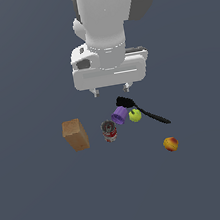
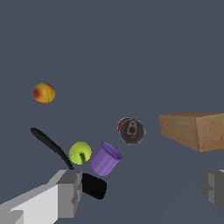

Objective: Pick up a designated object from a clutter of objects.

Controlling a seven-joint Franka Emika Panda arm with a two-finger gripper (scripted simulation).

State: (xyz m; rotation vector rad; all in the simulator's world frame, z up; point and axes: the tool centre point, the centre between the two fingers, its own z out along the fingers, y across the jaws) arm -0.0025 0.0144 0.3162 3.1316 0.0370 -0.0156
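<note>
Six small items are scattered on a flat dark grey-blue surface (image 1: 41, 204); no walls or room are shown. The gripper (image 1: 111, 89) is held above them with its fingers spread wide and nothing between them. The purple cup (image 1: 119, 115) is seen tipped on its side, wedged between the can (image 1: 109, 131) and the yellow-green ball (image 1: 135, 115), with the black spatula (image 1: 141, 110) head touching or just beside it. A finger could be brought down on the spatula or ball, so the cup might be pushed away or the wrong thing gripped. The brown box (image 1: 75, 134) and the orange-red fruit (image 1: 171, 144) lie well apart.
</note>
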